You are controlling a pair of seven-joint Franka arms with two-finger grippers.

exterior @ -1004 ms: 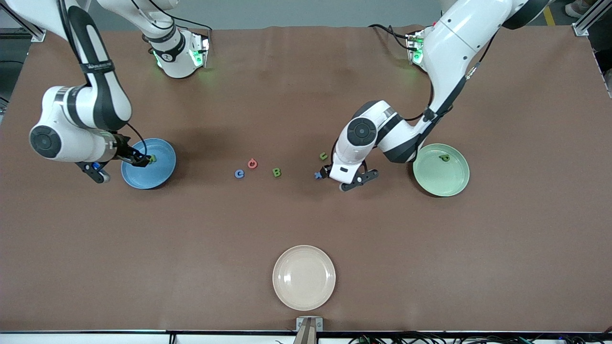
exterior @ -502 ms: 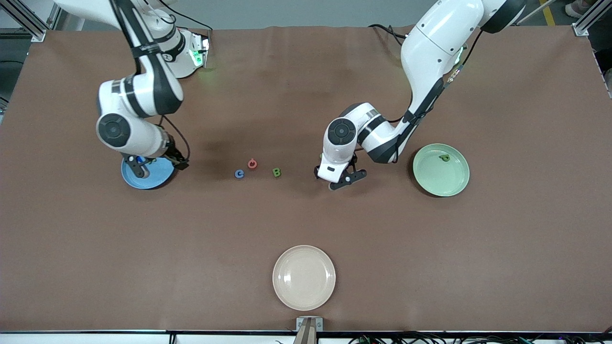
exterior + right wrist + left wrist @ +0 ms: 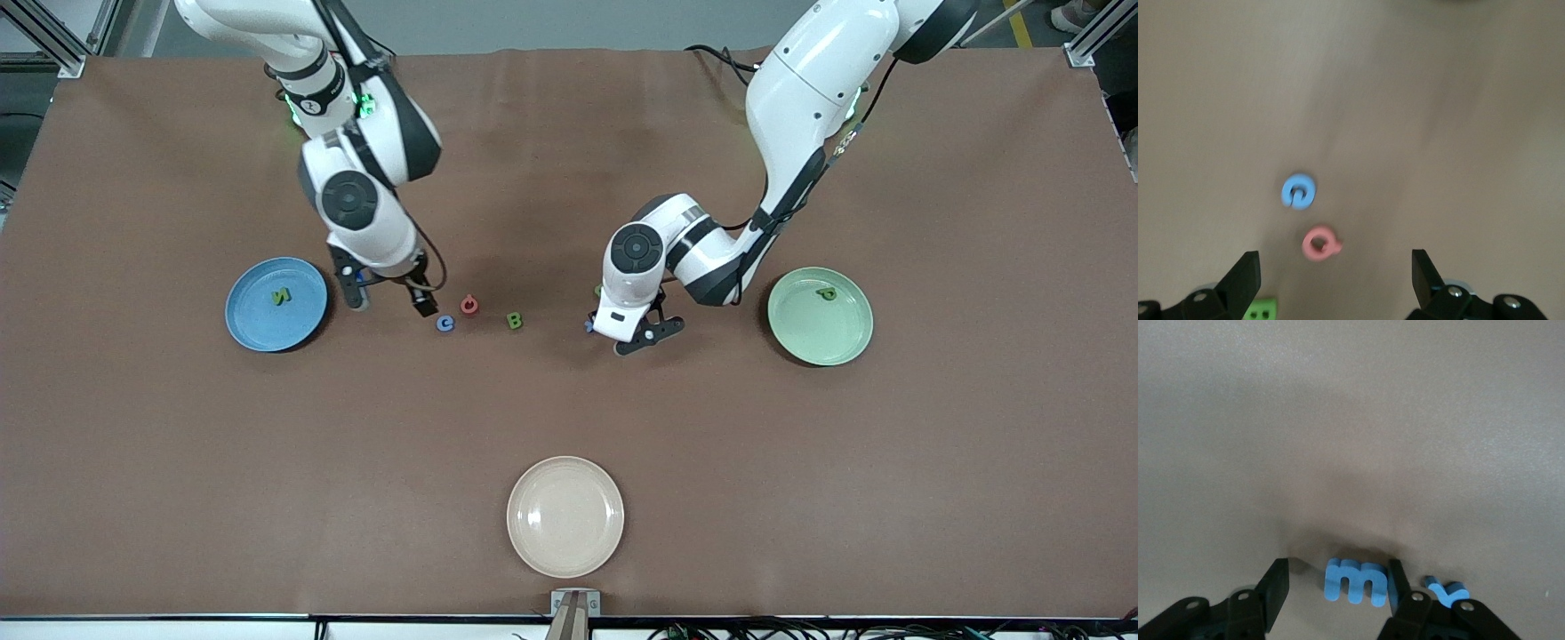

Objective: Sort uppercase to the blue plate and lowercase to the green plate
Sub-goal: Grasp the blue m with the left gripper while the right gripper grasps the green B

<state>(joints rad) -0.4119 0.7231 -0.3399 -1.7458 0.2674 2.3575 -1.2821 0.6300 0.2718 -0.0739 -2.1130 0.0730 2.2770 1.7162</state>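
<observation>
A green N (image 3: 281, 297) lies in the blue plate (image 3: 253, 324), and a green p (image 3: 827, 293) lies in the green plate (image 3: 813, 333). On the table between the plates are a blue C (image 3: 445, 324), a red ring letter (image 3: 469, 305) and a green B (image 3: 515, 321). My right gripper (image 3: 389, 302) hangs open between the blue plate and the C, with nothing in it. My left gripper (image 3: 1338, 590) is down at the table, its jaws around a blue m (image 3: 1355, 581). One finger touches the m and the other stands apart. A blue x (image 3: 1448, 592) lies just outside the jaws. The left arm mostly hides a small green letter (image 3: 597, 290).
A cream plate (image 3: 565, 516) sits near the table's front edge, nearer the front camera than all the letters. The right wrist view shows the blue C (image 3: 1298, 191), the red ring letter (image 3: 1319, 244) and the green B (image 3: 1260, 311) ahead of the right gripper (image 3: 1336, 277).
The right arm left the N in the blue plate and swung toward the C. The left gripper shifted onto the m and its jaws narrowed.
</observation>
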